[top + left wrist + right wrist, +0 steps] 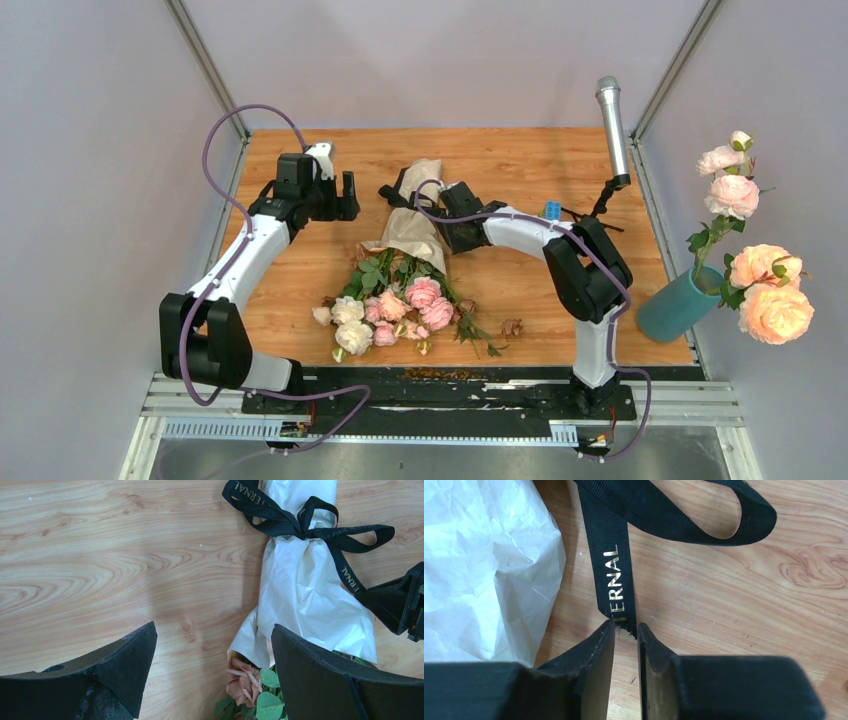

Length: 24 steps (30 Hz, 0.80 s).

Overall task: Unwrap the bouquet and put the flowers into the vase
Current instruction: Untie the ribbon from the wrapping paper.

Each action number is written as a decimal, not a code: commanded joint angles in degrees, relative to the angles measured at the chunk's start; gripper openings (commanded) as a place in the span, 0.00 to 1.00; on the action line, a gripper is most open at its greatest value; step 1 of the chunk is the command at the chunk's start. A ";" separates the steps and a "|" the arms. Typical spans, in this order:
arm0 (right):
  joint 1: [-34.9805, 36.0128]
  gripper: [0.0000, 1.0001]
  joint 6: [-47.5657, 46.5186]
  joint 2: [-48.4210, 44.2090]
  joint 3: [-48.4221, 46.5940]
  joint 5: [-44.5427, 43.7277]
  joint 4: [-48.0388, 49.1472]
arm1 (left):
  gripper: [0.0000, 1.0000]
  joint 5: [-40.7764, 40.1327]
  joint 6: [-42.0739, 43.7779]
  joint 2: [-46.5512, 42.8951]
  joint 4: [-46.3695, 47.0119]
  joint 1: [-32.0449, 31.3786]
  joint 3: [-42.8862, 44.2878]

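Black ribbon (616, 587) is sitting between the right gripper's (625, 630) near-closed fingers, grip unclear; left gripper (213, 627) is gaping. Pulling straight outward is wisest.

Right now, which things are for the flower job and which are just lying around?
For the job: bouquet, black ribbon, paper wrap, blue vase, right tool at the ribbon's end.
Just lying about: microphone, dried bits.

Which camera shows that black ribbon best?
The left wrist view: the ribbon shows its bow tied round the paper. The right wrist view shows one tail and a loop; the top view, only a dark scrap.
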<state>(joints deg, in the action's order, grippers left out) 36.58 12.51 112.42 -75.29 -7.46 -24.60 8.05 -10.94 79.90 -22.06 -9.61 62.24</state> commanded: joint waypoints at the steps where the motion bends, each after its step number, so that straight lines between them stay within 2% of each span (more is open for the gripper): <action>1: 0.25 0.20 0.01 1.67 -1.96 -1.38 1.02 | 0.92 0.65 0.74 -1.06 0.70 0.20 1.06; 5: 0.25 0.02 0.55 1.39 -1.85 -2.56 0.94 | 0.92 0.90 0.76 -1.06 0.96 0.20 0.84; 6: 0.25 0.00 0.77 1.00 -1.69 -3.10 0.94 | 0.92 0.95 0.76 -1.07 1.06 0.20 0.72; 12: 0.25 0.00 1.54 -1.72 0.50 -6.97 1.28 | 0.92 2.40 -1.42 -0.48 2.97 0.12 -0.11; 18: 0.27 0.00 2.40 -4.95 4.59 -9.90 3.82 | 0.91 4.64 -10.63 1.42 7.98 0.11 -1.30; 24: 0.19 0.00 2.26 -5.82 6.13 -10.54 5.05 | 0.88 6.19 -18.36 7.54 14.16 -0.24 -1.10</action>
<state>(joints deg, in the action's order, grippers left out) 36.69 13.87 109.03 -69.69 -16.01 -21.91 12.01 -22.11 83.46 -14.59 -9.65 60.99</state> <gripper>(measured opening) 0.009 0.899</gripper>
